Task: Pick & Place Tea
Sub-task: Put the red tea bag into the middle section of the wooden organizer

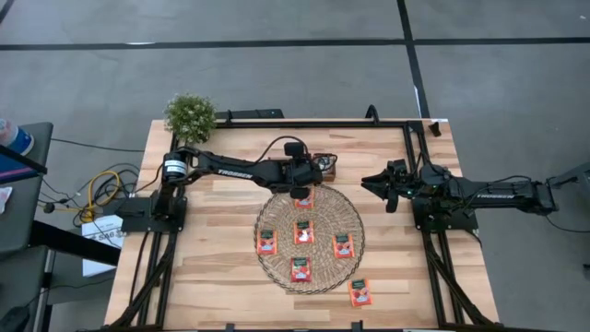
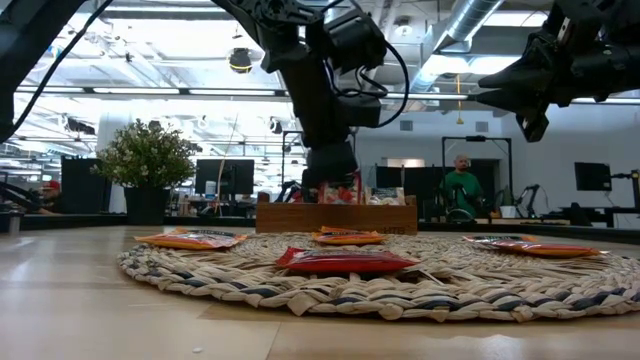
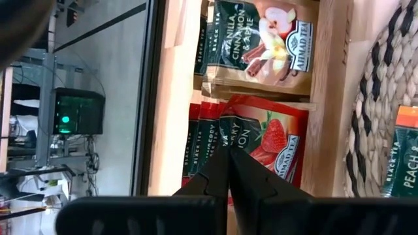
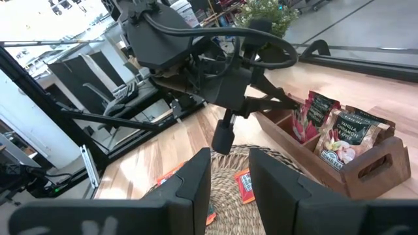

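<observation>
While your left arm reaches across the pale wooden worktop (image 1: pixel 212 267), its left hand (image 3: pixel 227 171) hangs over the small brown wooden compartment tray (image 1: pixel 324 166) at the far edge of the large round woven mat (image 1: pixel 310 238). From the left wrist view you can see its two dark fingers (image 3: pixel 251 179) pressed together to a narrow point, their tips at the top edge of a red strawberry tea sachet (image 3: pixel 277 140) that stands in the tray; whether they actually pinch it you cannot tell. Just beside that sachet, in the next compartment, stand pale vanilla-cinnamon-apple sachets with dark green bands (image 3: pixel 261 39). You have five red-orange flat square tea sachets (image 1: pixel 303 231) lying flat on the mat, one near the tray, three across the middle and one nearer the front edge, all apart from one another. A sixth red-orange sachet (image 1: pixel 360 292) lies on the bare worktop just off the mat's front right rim. Your right hand (image 1: pixel 386 187) waits in the air at the right side of the worktop, well apart from the mat, with its fingers (image 4: pixel 196 179) held a narrow gap apart and nothing between them. A small green potted plant (image 1: pixel 190 114) stands at the far left corner.
</observation>
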{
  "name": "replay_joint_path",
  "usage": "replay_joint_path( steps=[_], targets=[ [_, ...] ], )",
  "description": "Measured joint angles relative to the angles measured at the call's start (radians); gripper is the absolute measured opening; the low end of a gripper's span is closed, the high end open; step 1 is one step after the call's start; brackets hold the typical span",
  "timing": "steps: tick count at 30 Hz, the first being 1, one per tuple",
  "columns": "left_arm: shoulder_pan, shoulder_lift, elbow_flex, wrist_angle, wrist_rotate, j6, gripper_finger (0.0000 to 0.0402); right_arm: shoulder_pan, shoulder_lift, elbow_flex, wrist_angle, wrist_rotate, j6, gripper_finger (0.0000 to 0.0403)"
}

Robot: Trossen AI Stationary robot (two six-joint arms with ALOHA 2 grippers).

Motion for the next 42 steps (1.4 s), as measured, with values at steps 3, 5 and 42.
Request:
replay_joint_path(
  steps=[3,5,42],
  targets=[
    [0.0,0.0,0.0,-0.006,0.0,0.0,0.0,0.0,0.0,0.0,0.0,0.0,0.0,0.0098],
    [0.0,0.0,0.0,-0.011,0.0,-0.001,0.0,0.0,0.0,0.0,0.0,0.0,0.0,0.0098],
    [-0.028,-0.066,0.0,-0.023,-0.317,0.134,0.012,0.0,0.0,0.0,0.0,0.0,0.0,0.0098]
  ],
)
